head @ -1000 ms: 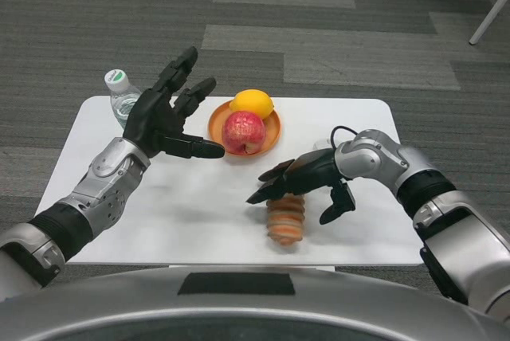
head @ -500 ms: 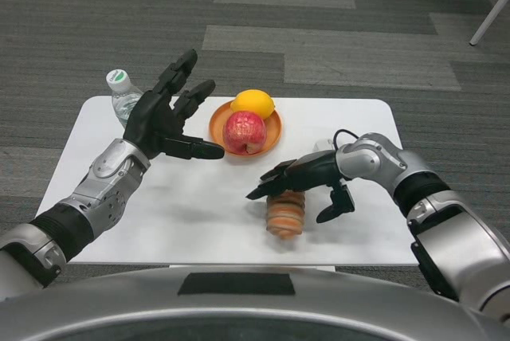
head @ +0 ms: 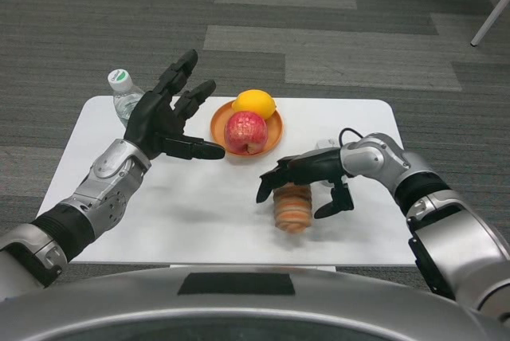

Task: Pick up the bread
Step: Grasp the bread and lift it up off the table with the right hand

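Observation:
The bread (head: 291, 207), a ribbed golden-brown loaf, sits near the front middle of the white table (head: 199, 213) and looks slightly blurred. My right hand (head: 307, 175) arches over it. Its fingers (head: 267, 186) curl down over the loaf's left side and the thumb (head: 335, 204) is on the right side, so it grips the loaf. My left hand (head: 166, 122) hovers over the table's back left, fingers spread and holding nothing.
An orange plate (head: 219, 122) at the back middle carries a red apple (head: 245, 131) and a lemon (head: 254, 103). A water bottle (head: 123, 94) with a green-and-white cap stands at the back left corner. The table's front edge is just below the bread.
My right hand's fingers have curled further down around the bread. The loaf has shifted a little up and to the right with the hand. The left hand has not moved.

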`<action>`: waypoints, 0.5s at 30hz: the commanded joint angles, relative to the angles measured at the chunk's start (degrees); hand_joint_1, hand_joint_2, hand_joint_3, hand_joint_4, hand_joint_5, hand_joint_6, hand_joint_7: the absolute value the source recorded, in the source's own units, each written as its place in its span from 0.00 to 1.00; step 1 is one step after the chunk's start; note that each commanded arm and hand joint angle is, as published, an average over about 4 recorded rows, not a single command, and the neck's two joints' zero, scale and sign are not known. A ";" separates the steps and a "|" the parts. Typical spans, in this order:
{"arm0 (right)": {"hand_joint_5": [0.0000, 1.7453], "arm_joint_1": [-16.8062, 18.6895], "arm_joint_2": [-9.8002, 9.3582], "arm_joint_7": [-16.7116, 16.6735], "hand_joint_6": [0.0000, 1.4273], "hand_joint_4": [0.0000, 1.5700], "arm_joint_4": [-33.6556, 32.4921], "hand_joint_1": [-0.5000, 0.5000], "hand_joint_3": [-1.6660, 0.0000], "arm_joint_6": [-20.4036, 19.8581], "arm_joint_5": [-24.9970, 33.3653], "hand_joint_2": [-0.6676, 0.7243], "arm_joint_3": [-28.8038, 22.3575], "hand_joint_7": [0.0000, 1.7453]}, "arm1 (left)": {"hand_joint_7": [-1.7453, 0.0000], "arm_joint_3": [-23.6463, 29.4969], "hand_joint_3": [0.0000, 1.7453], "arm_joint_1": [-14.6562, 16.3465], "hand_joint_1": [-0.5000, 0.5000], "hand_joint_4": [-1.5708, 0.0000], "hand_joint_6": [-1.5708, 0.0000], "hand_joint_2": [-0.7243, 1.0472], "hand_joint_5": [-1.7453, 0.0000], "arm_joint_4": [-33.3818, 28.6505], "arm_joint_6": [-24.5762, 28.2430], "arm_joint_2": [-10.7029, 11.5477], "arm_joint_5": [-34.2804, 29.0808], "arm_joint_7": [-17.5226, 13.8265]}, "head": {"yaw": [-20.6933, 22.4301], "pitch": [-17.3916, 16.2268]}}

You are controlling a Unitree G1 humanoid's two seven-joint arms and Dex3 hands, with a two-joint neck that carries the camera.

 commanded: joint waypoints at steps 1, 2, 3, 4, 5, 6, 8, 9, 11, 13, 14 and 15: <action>0.68 0.87 0.13 0.80 0.00 0.00 1.72 0.04 0.05 1.40 -1.50 0.52 -3.64 0.82 | 1.00 -0.31 0.03 0.29 1.00 1.00 1.00 0.60 0.76 0.20 -0.47 -0.33 -0.32 -0.23 | -0.07 -0.01; 0.69 0.87 0.28 0.75 0.00 0.00 1.74 0.04 0.05 1.42 -1.50 0.51 -4.37 0.84 | 1.00 -0.31 0.04 0.29 1.00 1.00 1.00 0.60 0.76 0.20 -0.47 -0.35 -0.32 -0.23 | -0.10 -0.01; 0.71 0.87 0.50 0.71 0.00 0.00 1.76 0.04 0.05 1.44 -1.50 0.50 -5.56 0.86 | 1.00 -0.31 0.05 0.29 1.00 1.00 1.00 0.60 0.76 0.20 -0.47 -0.40 -0.32 -0.23 | -0.13 -0.01; 0.72 0.87 0.57 0.71 0.00 0.00 1.76 0.04 0.05 1.44 -1.50 0.50 -6.02 0.88 | 1.00 -0.31 0.05 0.29 1.00 1.00 1.00 0.60 0.76 0.20 -0.47 -0.42 -0.32 -0.23 | -0.15 0.01; 0.72 0.89 0.74 0.71 0.01 0.00 1.76 0.04 0.05 1.49 -1.43 0.50 -7.07 0.89 | 1.00 -0.31 0.05 0.29 1.00 1.00 1.00 0.60 0.76 0.20 -0.47 -0.44 -0.32 -0.23 | -0.15 -0.02; 0.74 0.91 0.92 0.71 0.03 0.00 1.76 0.04 0.05 1.53 -1.36 0.50 -8.13 0.90 | 1.00 -0.31 0.05 0.29 1.00 1.00 1.00 0.60 0.76 0.20 -0.47 -0.46 -0.32 -0.23 | -0.20 -0.03; 0.76 0.91 1.18 0.71 0.06 0.00 2.03 0.04 0.05 1.62 -1.01 0.50 -9.62 0.93 | 1.00 -0.27 0.05 0.29 1.00 1.00 1.00 0.60 0.76 0.20 -0.47 -0.51 -0.32 -0.23 | -0.30 -0.05; 0.76 0.93 1.21 0.71 0.09 0.01 2.16 0.04 0.05 1.62 -0.66 0.50 -9.77 0.94 | 1.00 -0.25 0.04 0.29 1.00 1.00 1.00 0.60 0.76 0.20 -0.47 -0.55 -0.32 -0.23 | -0.32 -0.04; 0.75 1.00 1.23 0.71 0.12 0.02 2.29 0.04 0.05 1.62 -0.07 0.50 -9.93 0.96 | 1.00 -0.22 0.03 0.29 1.00 1.00 1.00 0.60 0.76 0.20 -0.47 -0.62 -0.32 -0.23 | -0.47 -0.05; 0.76 1.08 1.23 0.71 0.15 0.02 2.29 0.05 0.05 1.62 0.44 0.50 -9.97 0.96 | 1.00 -0.27 0.04 0.29 1.00 1.00 1.00 0.60 0.76 0.24 -0.47 -0.64 -0.32 -0.23 | -0.57 -0.09; 0.78 1.17 1.27 0.71 0.16 0.02 2.29 0.06 0.05 1.66 1.10 0.50 -9.97 0.96 | 1.00 -0.29 0.05 0.29 1.00 1.00 1.00 0.60 0.76 0.29 -0.47 -0.66 -0.32 -0.23 | -0.59 -0.14; 0.78 1.26 1.32 0.71 0.18 0.02 2.29 0.07 0.05 1.71 1.76 0.50 -9.97 0.96 | 1.00 -0.31 0.05 0.29 1.00 1.00 1.00 0.60 0.76 0.33 -0.47 -0.68 -0.32 -0.23 | -0.57 -0.15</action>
